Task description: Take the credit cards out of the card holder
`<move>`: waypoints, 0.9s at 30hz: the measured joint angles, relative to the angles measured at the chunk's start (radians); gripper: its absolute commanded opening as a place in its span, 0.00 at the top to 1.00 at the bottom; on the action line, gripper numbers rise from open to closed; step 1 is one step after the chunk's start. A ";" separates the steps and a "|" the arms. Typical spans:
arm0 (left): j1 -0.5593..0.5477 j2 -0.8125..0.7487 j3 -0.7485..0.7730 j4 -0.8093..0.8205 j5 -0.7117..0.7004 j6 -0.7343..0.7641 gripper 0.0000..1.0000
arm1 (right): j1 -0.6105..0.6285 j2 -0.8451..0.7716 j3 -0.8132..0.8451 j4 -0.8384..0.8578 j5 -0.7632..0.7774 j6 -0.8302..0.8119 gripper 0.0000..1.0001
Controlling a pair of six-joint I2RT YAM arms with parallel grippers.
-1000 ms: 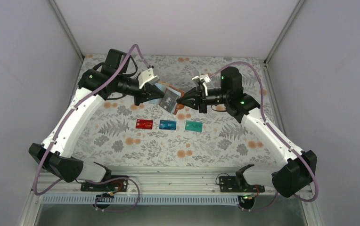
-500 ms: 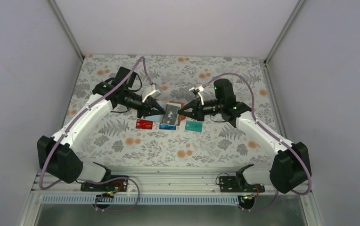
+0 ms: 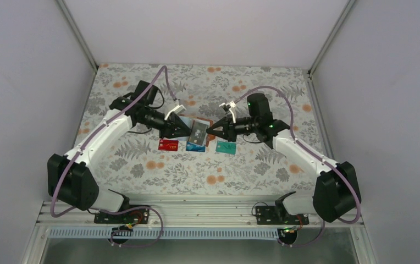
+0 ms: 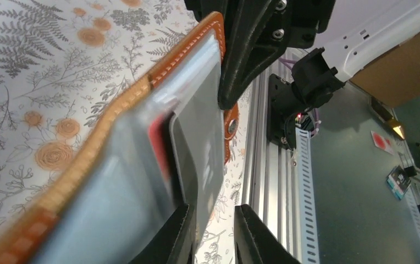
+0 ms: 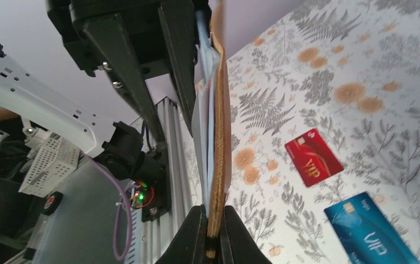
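Observation:
The brown leather card holder point(image 3: 205, 122) hangs on edge well above the table between both grippers. My right gripper point(image 3: 212, 131) point(image 5: 214, 212) is shut on the holder's stitched brown edge point(image 5: 219, 137). My left gripper point(image 3: 181, 130) point(image 4: 214, 209) is open a little. A dark card point(image 3: 197, 132) point(image 4: 197, 137) sticks out of the pale pocket and rests against one finger only, with a gap to the other. A red card point(image 4: 158, 143) sits behind it in the holder point(image 4: 186, 49). On the table lie a red card point(image 3: 168, 144) point(image 5: 313, 157), a blue card point(image 3: 195, 146) point(image 5: 367, 225) and a teal card point(image 3: 226, 147).
The floral tablecloth point(image 3: 142, 165) covers the table between white walls. An aluminium rail point(image 3: 208, 212) with both arm bases runs along the near edge. The three loose cards lie in a row directly below the held holder.
Both arms came down and nearer with the holder, from the back middle to well above the card row. The left jaws have parted slightly off the dark card.

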 measured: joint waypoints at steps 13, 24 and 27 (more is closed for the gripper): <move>0.100 -0.109 0.240 -0.209 -0.182 0.124 0.00 | -0.009 -0.059 0.088 -0.050 0.047 -0.051 0.96; 0.124 -0.148 0.223 -0.171 -0.286 0.074 0.00 | -0.013 -0.097 0.125 -0.031 -0.005 -0.043 0.96; 0.124 -0.149 0.224 -0.169 -0.244 0.077 0.15 | -0.013 -0.097 0.124 -0.022 -0.032 -0.044 0.96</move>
